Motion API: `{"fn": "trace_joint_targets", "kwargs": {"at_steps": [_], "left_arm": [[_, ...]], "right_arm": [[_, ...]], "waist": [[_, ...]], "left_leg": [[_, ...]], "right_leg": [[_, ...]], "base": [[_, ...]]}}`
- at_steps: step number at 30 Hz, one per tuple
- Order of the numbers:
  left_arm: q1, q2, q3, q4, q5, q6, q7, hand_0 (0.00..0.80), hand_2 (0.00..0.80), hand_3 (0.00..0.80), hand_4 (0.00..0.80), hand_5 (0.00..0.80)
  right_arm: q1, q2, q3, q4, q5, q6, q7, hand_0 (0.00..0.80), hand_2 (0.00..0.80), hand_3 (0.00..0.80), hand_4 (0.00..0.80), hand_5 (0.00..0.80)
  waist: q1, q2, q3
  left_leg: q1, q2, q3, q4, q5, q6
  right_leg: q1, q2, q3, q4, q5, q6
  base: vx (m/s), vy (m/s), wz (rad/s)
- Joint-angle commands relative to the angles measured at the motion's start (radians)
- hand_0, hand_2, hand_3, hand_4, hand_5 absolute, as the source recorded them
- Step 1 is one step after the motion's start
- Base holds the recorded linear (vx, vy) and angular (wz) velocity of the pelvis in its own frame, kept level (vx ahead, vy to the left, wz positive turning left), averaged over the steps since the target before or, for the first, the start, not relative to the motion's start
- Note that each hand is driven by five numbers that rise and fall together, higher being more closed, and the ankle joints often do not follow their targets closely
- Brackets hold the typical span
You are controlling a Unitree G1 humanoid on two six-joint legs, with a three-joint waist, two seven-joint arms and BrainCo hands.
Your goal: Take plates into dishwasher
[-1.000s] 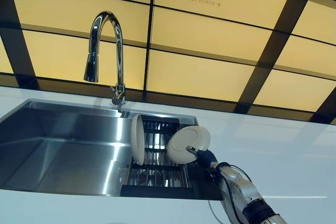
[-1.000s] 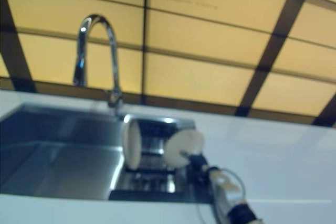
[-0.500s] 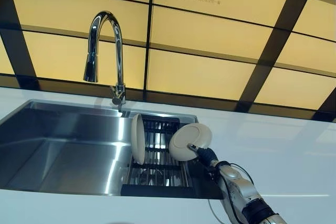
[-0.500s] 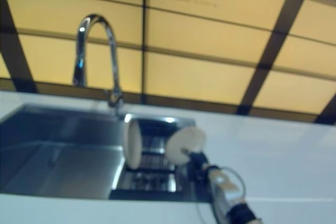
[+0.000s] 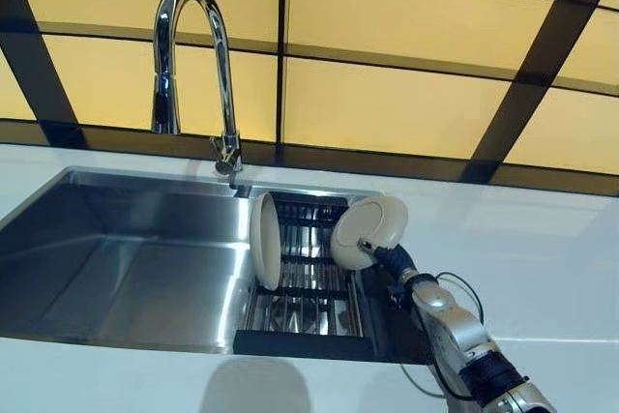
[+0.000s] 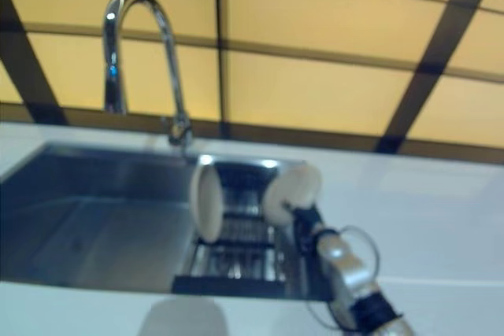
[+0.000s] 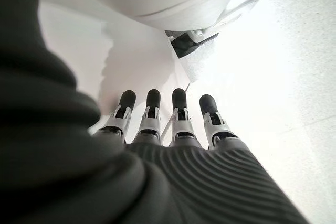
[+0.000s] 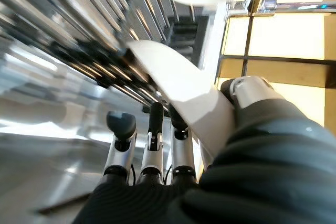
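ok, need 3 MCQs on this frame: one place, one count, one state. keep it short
1. Where does the rack sit?
A. at the sink's right end
B. on the floor
C. on top of the tap

2. How many plates show?
A. one
B. two
C. four

3. What is the right hand doing?
A. hanging empty
B. gripping the tap
C. holding a plate

Key:
1 A: the rack fills the right end of the sink, below the tap.
2 B: one plate on edge in the rack, one held plate.
3 C: the wrist view shows the plate's rim between thumb and fingers.
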Motion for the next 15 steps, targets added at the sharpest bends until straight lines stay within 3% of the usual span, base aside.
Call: {"fn": "trace_joint_targets", "kwargs": {"at_steps": [1, 7, 15], "left_arm": [[-0.007, 0.008, -0.048, 0.064, 0.062, -0.045, -0.009, 0.000, 0.000, 0.000, 0.000, 0.000], [0.022, 0.014, -0.047, 0.103, 0.084, -0.099, -0.008, 0.000, 0.000, 0.000, 0.000, 0.000], [0.047, 0.024, -0.038, 0.109, 0.092, -0.120, -0.015, 0.000, 0.000, 0.000, 0.000, 0.000]], "right_arm": [[-0.194, -0.084, -0.060, -0.134, -0.048, -0.030, -0.084, 0.800, 0.800, 0.800, 0.800, 0.800], [-0.305, -0.170, -0.077, -0.250, -0.049, -0.061, -0.224, 0.800, 0.800, 0.800, 0.800, 0.800], [-0.313, -0.280, -0.127, -0.327, -0.071, -0.091, -0.270, 0.800, 0.800, 0.800, 0.800, 0.800]], "waist": [[0.030, -0.016, -0.060], [0.031, -0.014, -0.079], [0.010, -0.011, -0.098]], "left_leg": [[0.063, -0.056, 0.007, 0.059, -0.165, 0.068], [0.069, -0.061, 0.007, 0.065, -0.174, 0.070], [0.082, -0.062, 0.017, 0.057, -0.178, 0.070]], "right_leg": [[-0.094, -0.027, 0.029, 0.090, 0.057, 0.076], [-0.086, -0.032, 0.041, 0.089, 0.052, 0.076], [-0.092, -0.036, 0.058, 0.100, 0.051, 0.084]], "base": [[0.038, 0.041, 0.06], [0.026, 0.041, -0.01], [0.017, 0.052, -0.02]]}}
